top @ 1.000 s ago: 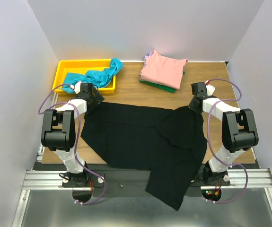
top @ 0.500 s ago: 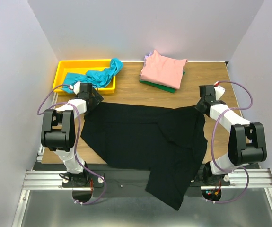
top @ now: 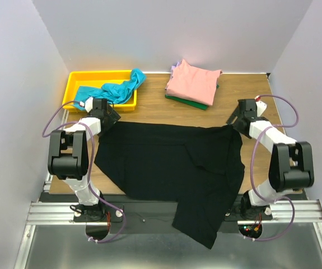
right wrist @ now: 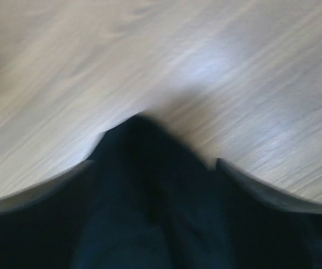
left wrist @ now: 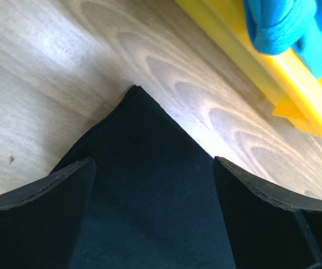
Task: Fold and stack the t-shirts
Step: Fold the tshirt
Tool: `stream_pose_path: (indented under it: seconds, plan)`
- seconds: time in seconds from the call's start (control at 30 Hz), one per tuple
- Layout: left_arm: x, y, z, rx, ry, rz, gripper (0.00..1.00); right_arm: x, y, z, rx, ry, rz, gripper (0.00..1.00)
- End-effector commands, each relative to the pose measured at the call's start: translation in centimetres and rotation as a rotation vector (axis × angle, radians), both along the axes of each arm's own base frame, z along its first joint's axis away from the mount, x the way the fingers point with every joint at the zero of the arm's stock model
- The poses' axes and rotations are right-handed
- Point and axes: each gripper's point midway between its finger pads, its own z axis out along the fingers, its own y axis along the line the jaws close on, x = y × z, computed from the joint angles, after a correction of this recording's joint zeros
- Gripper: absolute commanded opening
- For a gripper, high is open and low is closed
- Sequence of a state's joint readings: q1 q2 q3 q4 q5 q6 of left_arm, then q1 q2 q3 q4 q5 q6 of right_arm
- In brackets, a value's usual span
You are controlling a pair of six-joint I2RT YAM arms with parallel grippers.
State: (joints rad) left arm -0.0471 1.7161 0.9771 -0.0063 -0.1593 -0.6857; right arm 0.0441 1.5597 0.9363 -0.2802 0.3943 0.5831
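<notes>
**Lying spread between two wide claws: the black t-shirt**

The left claw (top: 106, 116) stands wide apart, and it holds nothing. Between its two dark fingers, a pointed corner of the black t-shirt (top: 166, 162) lies flat on the table (top: 205, 115). The wrist view shows this corner sharp, with a thin stitched hem, and the cloth is matte and smooth. The table is pale wood with a wavy grain.

The right claw (top: 236, 122) also stands wide apart. In its own blurred view another black corner lies between the fingers on the wood. I cannot tell if the cloth touches them.

From claw to claw, the far edge of the black t-shirt runs almost straight. Nearer to the right claw, one part of the cloth lies over another and makes a soft ridge. On the side toward the arm bases, a long tongue of cloth hangs over the table edge.

Just beyond the left claw stands the yellow bin (top: 74, 84), of hard, shiny plastic with a straight rim. The teal t-shirt (top: 116, 88) lies crumpled in it and spills over its rim.

Beyond both claws, nearer to the right one, lies a stack. The salmon-pink t-shirt (top: 193, 81) is on top, a green t-shirt (top: 186, 102) shows below it, and a thin lavender t-shirt (top: 173, 68) edge shows behind it. A strip of bare wood separates the claws from this stack.
</notes>
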Motion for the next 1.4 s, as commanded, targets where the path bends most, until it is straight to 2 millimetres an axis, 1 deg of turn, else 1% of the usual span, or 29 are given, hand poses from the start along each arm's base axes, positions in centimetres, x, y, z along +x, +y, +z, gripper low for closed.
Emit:
stream_pose_path:
  seconds: [0.0, 0.03, 0.07, 0.1, 0.13, 0.17, 0.2, 0.27, 0.3, 0.33, 0.37, 0.47, 0.53, 0.57, 0.6, 0.67, 0.7, 0.73, 0.77, 0.8, 0.87, 0.97, 1.0, 1.1, 1.13, 1.2, 1.23, 1.33, 1.37]
  plan:
    - [-0.1, 0.9, 3.0, 0.023, -0.027, 0.017, 0.98, 0.7, 3.1, 7.4, 0.14, -0.211, 0.139, 1.0]
    - [-0.1, 0.9, 3.9, 0.021, -0.047, 0.016, 0.98, 0.2, 4.0, 8.1, 0.174, -0.232, 0.17, 1.0]
    - [-0.1, 0.9, 4.4, 0.02, -0.056, 0.016, 0.98, -1.0, 5.7, 7.4, 0.244, -0.215, 0.231, 1.0]
    - [-0.1, 0.8, 4.9, 0.017, -0.067, 0.014, 0.98, -1.7, 6.6, 7.4, 0.283, -0.218, 0.264, 1.0]
    - [-0.3, 0.8, 5.2, 0.016, -0.069, 0.015, 0.98, -2.7, 7.7, 8.2, 0.322, -0.241, 0.302, 1.0]
    - [-0.4, 0.8, 6.3, 0.012, -0.098, 0.015, 0.98, -3.5, 8.6, 8.0, 0.35, -0.236, 0.327, 1.0]
    - [-0.8, 0.7, 6.4, 0.009, -0.098, 0.01, 0.98, -5.1, 10.1, 7.2, 0.398, -0.22, 0.368, 1.0]
    - [-1.1, 0.7, 7.1, 0.006, -0.122, 0.008, 0.98, -6.6, 11.7, 6.2, 0.434, -0.19, 0.402, 1.0]
    - [-1.6, 0.6, 6.6, 0.002, -0.111, 0.003, 0.98, -7.6, 12.1, 4.7, 0.455, -0.154, 0.394, 1.0]
    - [-1.8, 0.3, 6.6, -0.007, -0.117, -0.007, 0.98, -8.0, 12.1, 4.1, 0.456, -0.139, 0.393, 1.0]
    - [-1.9, 0.2, 6.5, -0.013, -0.118, -0.013, 0.98, -8.2, 12.1, 3.4, 0.455, -0.121, 0.387, 1.0]
    - [-2.4, -0.2, 4.9, -0.026, -0.089, -0.038, 0.98, -8.4, 11.0, 1.0, 0.406, -0.053, 0.339, 1.0]
    - [-2.4, -0.5, 4.3, -0.032, -0.083, -0.049, 0.98, -7.6, 10.5, 0.6, 0.377, -0.045, 0.317, 1.0]
    - [-2.5, -0.5, 3.5, -0.033, -0.065, -0.049, 0.98, -7.1, 9.4, 0.2, 0.327, -0.042, 0.274, 1.0]
    - [-2.5, -0.5, 3.2, -0.035, -0.057, -0.049, 0.98, -6.8, 8.9, -0.8, 0.301, -0.006, 0.246, 1.0]
    - [-2.4, -0.8, 2.2, -0.044, -0.037, -0.059, 0.98, -6.1, 7.7, -2.0, 0.253, 0.027, 0.186, 1.0]
    - [-2.3, -0.9, 1.9, -0.051, -0.036, -0.068, 0.98, -5.8, 7.5, -2.4, 0.239, 0.04, 0.173, 1.0]
    - [-2.2, -1.1, 1.2, -0.056, -0.02, -0.071, 0.98, -5.0, 7.2, -2.3, 0.224, 0.038, 0.159, 1.0]
    - [-2.3, -1.1, 0.8, -0.058, -0.009, -0.075, 0.98, -5.2, 7.1, -3.2, 0.22, 0.069, 0.158, 1.0]
    - [-2.0, -1.1, 0.7, -0.057, -0.008, -0.074, 0.98, -4.3, 7.0, -3.0, 0.212, 0.063, 0.148, 1.0]
    - [-1.8, -1.0, 0.0, -0.052, 0.011, -0.071, 0.98, -3.2, 6.4, -5.0, 0.19, 0.124, 0.129, 1.0]
    - [-1.5, -1.0, -0.6, -0.053, 0.028, -0.066, 0.98, -1.7, 5.6, -5.7, 0.187, 0.142, 0.105, 1.0]
    - [-1.2, -1.0, -0.5, -0.053, 0.024, -0.062, 0.99, -0.5, 5.4, -5.8, 0.184, 0.141, 0.105, 1.0]
    - [-0.7, -0.9, -0.9, -0.051, 0.035, -0.059, 0.98, 1.0, 4.7, -6.1, 0.186, 0.142, 0.095, 1.0]
    - [-0.5, -0.9, -0.9, -0.051, 0.035, -0.057, 0.98, 2.2, 4.8, -5.5, 0.186, 0.121, 0.103, 1.0]
    - [-0.2, -1.0, -1.1, -0.056, 0.039, -0.056, 0.98, 3.2, 4.3, -6.2, 0.168, 0.133, 0.102, 1.0]
    - [0.0, -1.1, -1.3, -0.059, 0.043, -0.056, 0.98, 4.6, 4.2, -5.3, 0.154, 0.107, 0.116, 1.0]
    - [0.6, -0.9, -0.8, -0.05, 0.031, -0.051, 0.98, 6.0, 4.0, -5.6, 0.143, 0.108, 0.132, 1.0]
    - [0.7, -0.8, -0.7, -0.046, 0.034, -0.046, 0.98, 7.0, 3.8, -5.0, 0.143, 0.086, 0.127, 1.0]
